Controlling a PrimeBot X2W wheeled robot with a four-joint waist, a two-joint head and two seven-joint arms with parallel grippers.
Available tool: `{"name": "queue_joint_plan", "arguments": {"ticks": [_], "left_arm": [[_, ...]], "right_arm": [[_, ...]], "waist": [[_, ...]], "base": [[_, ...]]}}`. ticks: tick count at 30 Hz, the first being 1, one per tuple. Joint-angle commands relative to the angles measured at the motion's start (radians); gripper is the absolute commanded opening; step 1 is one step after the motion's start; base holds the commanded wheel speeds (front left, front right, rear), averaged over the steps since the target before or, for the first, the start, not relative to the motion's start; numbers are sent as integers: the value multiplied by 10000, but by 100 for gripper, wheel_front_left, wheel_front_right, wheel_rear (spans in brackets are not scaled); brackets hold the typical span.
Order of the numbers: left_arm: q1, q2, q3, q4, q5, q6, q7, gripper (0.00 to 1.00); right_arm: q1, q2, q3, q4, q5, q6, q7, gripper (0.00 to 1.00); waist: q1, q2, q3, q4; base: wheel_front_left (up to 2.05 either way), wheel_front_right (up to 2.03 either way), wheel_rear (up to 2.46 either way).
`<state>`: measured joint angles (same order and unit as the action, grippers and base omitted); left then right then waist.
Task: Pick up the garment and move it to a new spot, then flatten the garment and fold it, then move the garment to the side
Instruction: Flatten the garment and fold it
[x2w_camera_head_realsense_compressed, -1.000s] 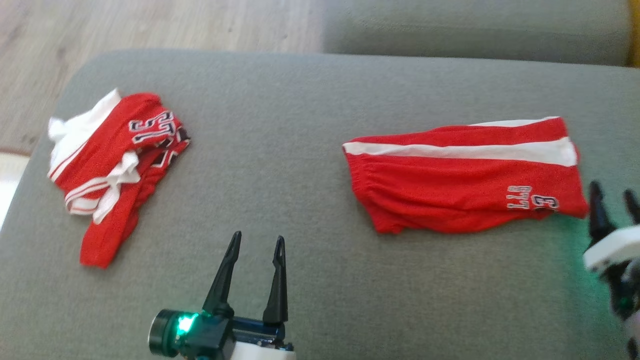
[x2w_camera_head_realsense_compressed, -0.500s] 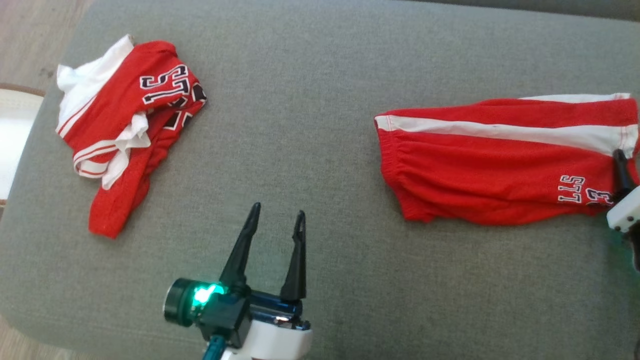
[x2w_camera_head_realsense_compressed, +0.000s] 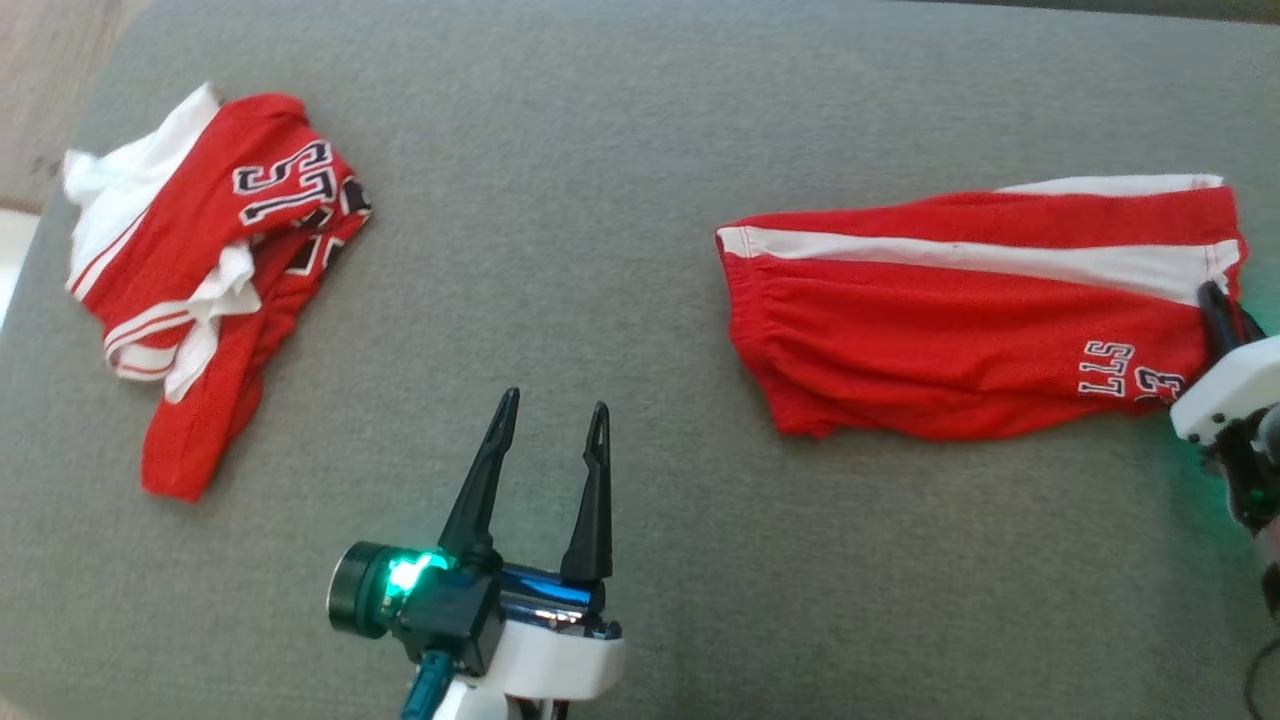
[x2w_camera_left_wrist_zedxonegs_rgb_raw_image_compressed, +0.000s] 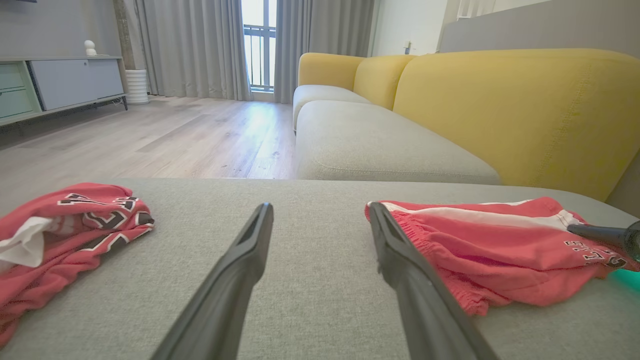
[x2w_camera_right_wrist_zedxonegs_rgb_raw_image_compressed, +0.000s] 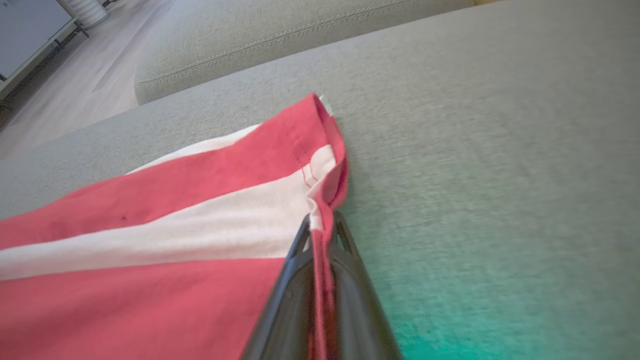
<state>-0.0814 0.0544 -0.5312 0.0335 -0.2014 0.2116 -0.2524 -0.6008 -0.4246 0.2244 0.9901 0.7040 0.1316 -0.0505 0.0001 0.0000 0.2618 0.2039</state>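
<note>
On the grey cushion, the right gripper has its jaws pinched on the hem edge of the shorts. The left gripper, jaws spread, hovers over bare cushion between them and what looks like a crumpled jersey.

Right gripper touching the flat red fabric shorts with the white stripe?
Touching: right wrist view shows the right gripper shut on the hem of the red shorts.

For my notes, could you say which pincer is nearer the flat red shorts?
Right: the right pincer is shut on the red shorts' hem; the left pincer stands open, well apart.
</note>
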Motion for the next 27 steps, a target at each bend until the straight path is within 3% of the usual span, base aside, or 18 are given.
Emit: {"name": "queue_joint_plan", "arguments": {"ticks": [1, 15, 27], "left_arm": [[-210, -40, 257, -237, -1, 34, -93, 100], [-128, -41, 456, -201, 99, -108, -93, 100], [-35, -41, 417, 50, -126, -154, -93, 100]], "right_arm": [[233, -308, 204, -101, 24, -9, -165, 0], [-564, -2083, 945, -92, -472, -9, -662, 0], [-1263, -1482, 2218, -1414, -896, -9, -812, 0]], "waist": [[-1, 0, -153, -174], [-1, 0, -434, -1338], [-1, 0, -993, -1382]], "base": [[0, 0, 0], [0, 0, 0], [0, 0, 0]]}}
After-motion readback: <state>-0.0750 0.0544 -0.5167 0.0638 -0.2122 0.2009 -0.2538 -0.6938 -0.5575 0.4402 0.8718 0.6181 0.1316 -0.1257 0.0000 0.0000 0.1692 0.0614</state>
